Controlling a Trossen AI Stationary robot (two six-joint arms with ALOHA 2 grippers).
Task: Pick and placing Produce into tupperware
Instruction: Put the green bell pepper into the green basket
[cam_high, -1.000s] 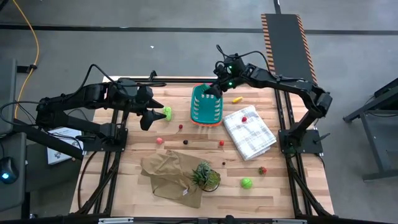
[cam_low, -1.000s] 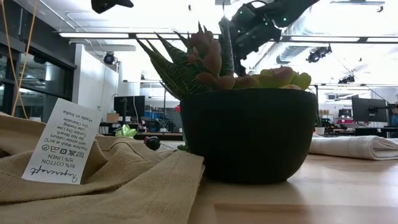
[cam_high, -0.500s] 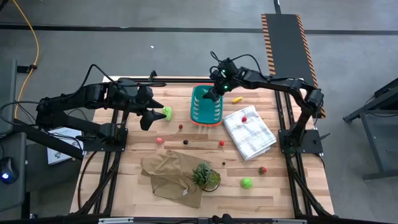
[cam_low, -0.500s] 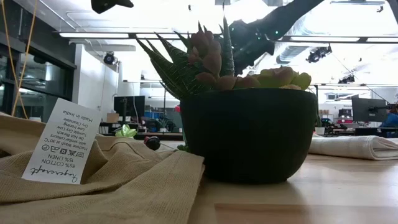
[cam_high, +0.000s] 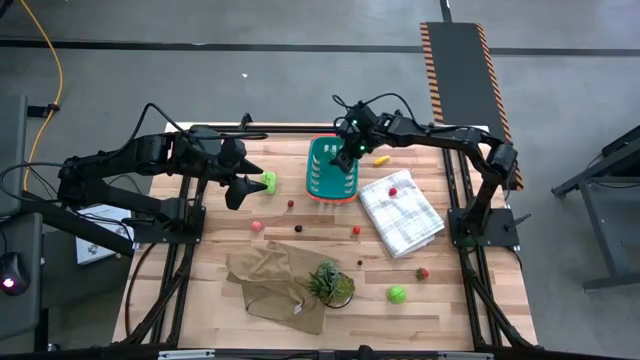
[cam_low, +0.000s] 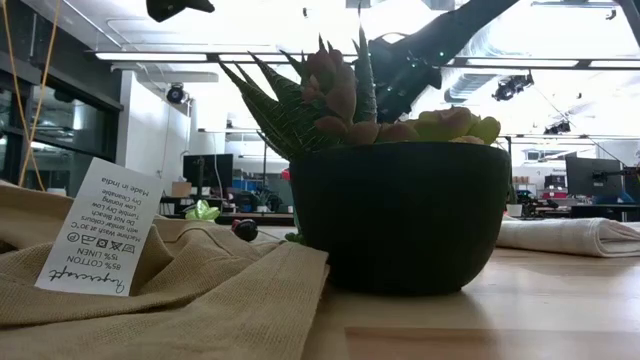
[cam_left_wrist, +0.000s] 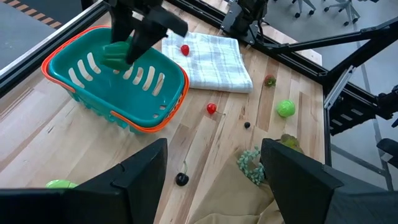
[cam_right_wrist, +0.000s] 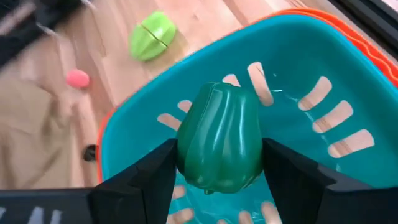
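Change since one second ago: your right gripper (cam_high: 348, 156) has moved down over the teal basket's interior; your left arm, the table items and the basket are unchanged.

Right gripper: fingers clamped on the dark green pepper (cam_right_wrist: 219, 139), held above the basket floor, inside the rim line as seen from the left wrist view (cam_left_wrist: 115, 55). You cannot tell the pepper's long axis for certain; in the right wrist view its narrower end points out from the fingers toward the basket's slotted wall (cam_right_wrist: 311, 106).

Left gripper (cam_high: 243, 186): waiting over the table's left part, fingers spread, holding nothing; light green star fruit (cam_high: 268, 180) just beside it.

Surface: pale wood slat table (cam_high: 460, 300). On it: white checked cloth (cam_high: 401, 214) with a red ball (cam_high: 393, 191) on top; yellow piece (cam_high: 381, 159) beyond the basket; tan cloth (cam_high: 268, 280); potted succulent (cam_high: 330, 283); green round piece (cam_high: 398, 294); pink piece (cam_high: 256, 227).

Room: grey floor, striped ramp (cam_high: 462, 60), yellow cable (cam_high: 50, 70); the low view shows ceiling lights and desks.
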